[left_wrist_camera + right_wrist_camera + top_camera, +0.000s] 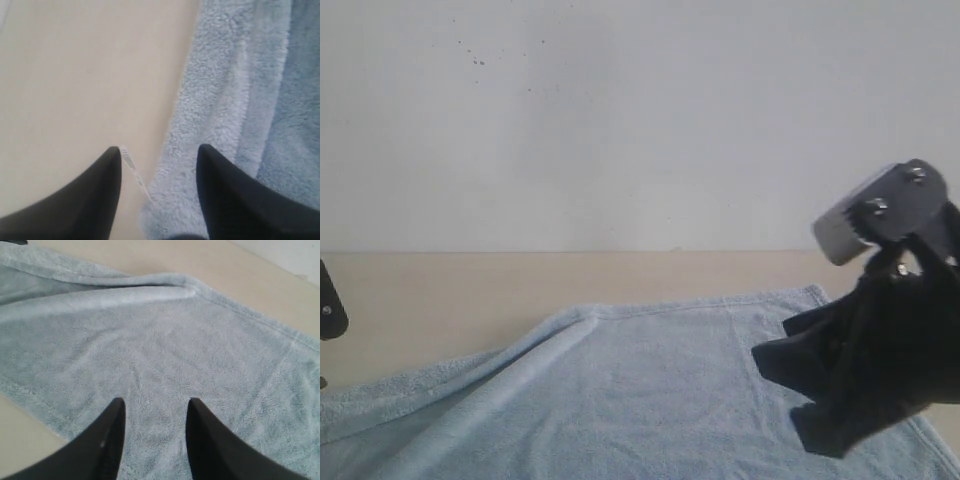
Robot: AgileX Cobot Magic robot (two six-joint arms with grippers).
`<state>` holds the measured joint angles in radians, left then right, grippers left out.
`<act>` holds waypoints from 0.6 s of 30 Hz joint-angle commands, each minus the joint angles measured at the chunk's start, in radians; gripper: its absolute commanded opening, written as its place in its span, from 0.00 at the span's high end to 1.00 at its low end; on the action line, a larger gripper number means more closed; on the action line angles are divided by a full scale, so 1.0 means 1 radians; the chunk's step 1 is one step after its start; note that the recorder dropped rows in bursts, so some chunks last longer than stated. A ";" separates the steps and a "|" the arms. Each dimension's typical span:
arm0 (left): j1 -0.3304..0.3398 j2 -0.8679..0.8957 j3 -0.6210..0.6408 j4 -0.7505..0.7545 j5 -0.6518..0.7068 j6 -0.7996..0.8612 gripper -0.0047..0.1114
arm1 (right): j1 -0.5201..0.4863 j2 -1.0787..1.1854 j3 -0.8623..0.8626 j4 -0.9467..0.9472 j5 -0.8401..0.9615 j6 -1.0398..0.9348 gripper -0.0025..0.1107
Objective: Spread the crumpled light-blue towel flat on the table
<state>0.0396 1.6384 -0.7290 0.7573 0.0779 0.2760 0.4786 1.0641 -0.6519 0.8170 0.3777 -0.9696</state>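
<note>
**Claws open and empty, towel mostly flat**

Right claw (155, 404) has its fingers apart with nothing between them, and it hangs over the towel (650, 390) at about 4 o'clock in the outside view. My left claw (160, 150) is likewise parted and holds nothing. One of its fingers is over the bare table (440, 290), the other over the towel's fluffy edge. I cannot tell whether either tip touches the cloth.

In the outside view the towel lies on the table across the near half, from 8 o'clock through 6 to 4. I judge the job mostly done: the middle and the 3 o'clock side lie smooth, and the far hem runs straight. What is left is a long ridge (535, 350) slanting from the far hem down toward 8 o'clock, where the cloth looks doubled over. That side needs drawing out toward 9 o'clock.

As for writing, a small white label (134, 170) sticks out at the towel's edge beside my left claw. It is seen edge-on, so nothing on it can be read. I see no brand anywhere.
</note>
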 commanded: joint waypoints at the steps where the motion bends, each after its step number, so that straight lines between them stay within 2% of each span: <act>1: 0.009 0.058 -0.035 0.013 0.027 -0.005 0.57 | -0.001 -0.184 0.063 0.006 0.006 0.003 0.63; 6: 0.009 0.078 -0.030 0.017 0.027 0.000 0.57 | -0.001 -0.293 0.065 0.006 0.010 0.003 0.63; 11: 0.014 0.078 -0.029 0.050 0.009 0.000 0.57 | -0.001 -0.307 0.065 0.006 0.019 0.003 0.63; 14: 0.038 0.085 -0.031 0.052 -0.042 0.000 0.57 | -0.001 -0.305 0.065 0.006 0.036 0.003 0.63; 18: 0.065 0.116 -0.047 0.045 -0.024 0.000 0.57 | -0.001 -0.305 0.065 0.006 0.050 0.003 0.63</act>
<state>0.0910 1.7355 -0.7680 0.8069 0.0583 0.2736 0.4786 0.7639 -0.5874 0.8208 0.4175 -0.9674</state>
